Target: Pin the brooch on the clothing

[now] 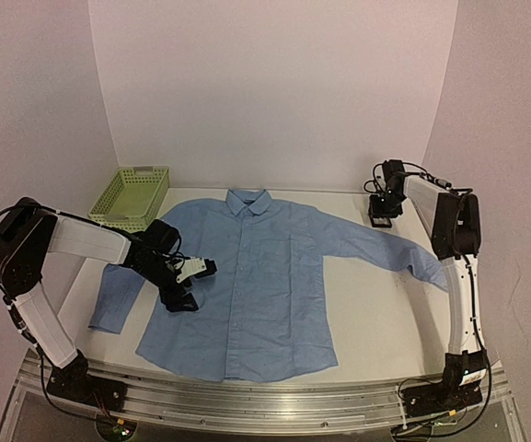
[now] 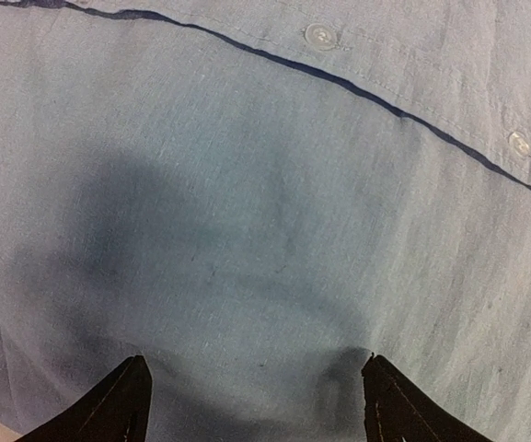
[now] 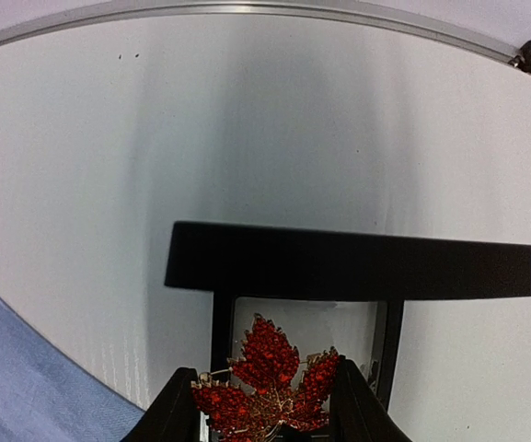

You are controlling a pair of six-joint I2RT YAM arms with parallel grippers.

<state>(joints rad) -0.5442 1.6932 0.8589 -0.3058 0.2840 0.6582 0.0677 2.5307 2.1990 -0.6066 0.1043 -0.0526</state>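
Seemingly, right end effector (image 3: 265,373) grips brooch (image 3: 267,391).

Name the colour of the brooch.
The brooch is red with gold-toned edging; right wrist view shows it best.

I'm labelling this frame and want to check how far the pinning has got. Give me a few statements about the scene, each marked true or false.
1. The shirt lies spread out, front up, on the table. True.
2. The brooch is pinned on the shirt. False: it sits between the fingers of the right gripper, in front of the black box.
3. The left gripper is shut on a fold of fabric. False: its fingers stand apart over the shirt, with nothing between them.
4. A green basket stands at the far left of the table. True.
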